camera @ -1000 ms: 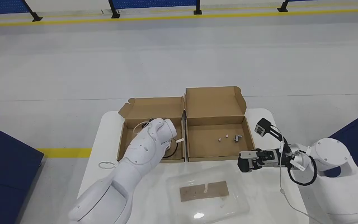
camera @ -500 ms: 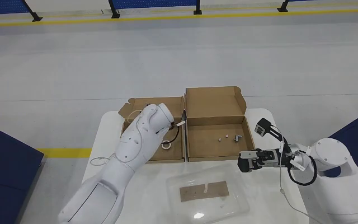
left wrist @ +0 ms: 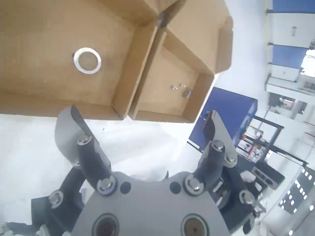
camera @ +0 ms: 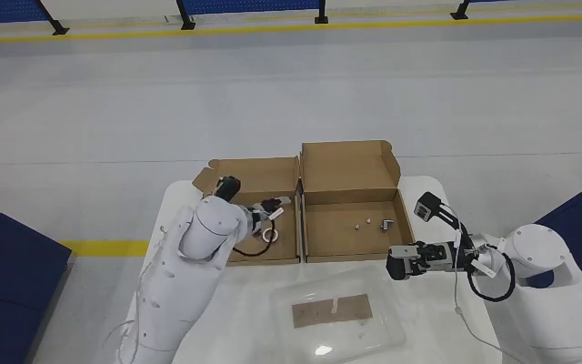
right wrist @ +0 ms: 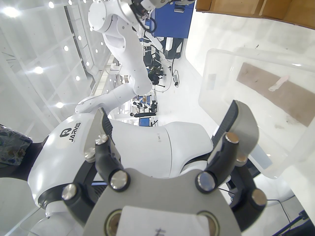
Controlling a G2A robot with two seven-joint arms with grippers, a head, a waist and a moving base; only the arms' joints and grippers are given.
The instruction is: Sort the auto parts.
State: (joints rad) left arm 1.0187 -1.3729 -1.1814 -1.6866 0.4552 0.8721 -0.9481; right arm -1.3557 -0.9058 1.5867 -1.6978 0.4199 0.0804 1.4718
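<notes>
Gaping, left tool (left wrist: 142, 114) and right tool (right wrist: 167, 109) hang near cardboard boxes (camera: 346, 173), one box holding a round white ring (left wrist: 76, 60).

Left box (camera: 253, 173) and right box (camera: 350, 168): plain brown cardboard. Ring (left wrist: 87, 60): white. Small parts (left wrist: 174, 87): seemingly silver-grey, too small to confirm. Table (camera: 255, 293): white. Tray (camera: 393, 333): clear; liner (camera: 332, 310): dull brown.

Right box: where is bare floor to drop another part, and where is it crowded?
Bare: the left half of the right box, from the wall beside the left box to mid-floor. Crowded: toward the right wall, where three small parts lie close together.
</notes>
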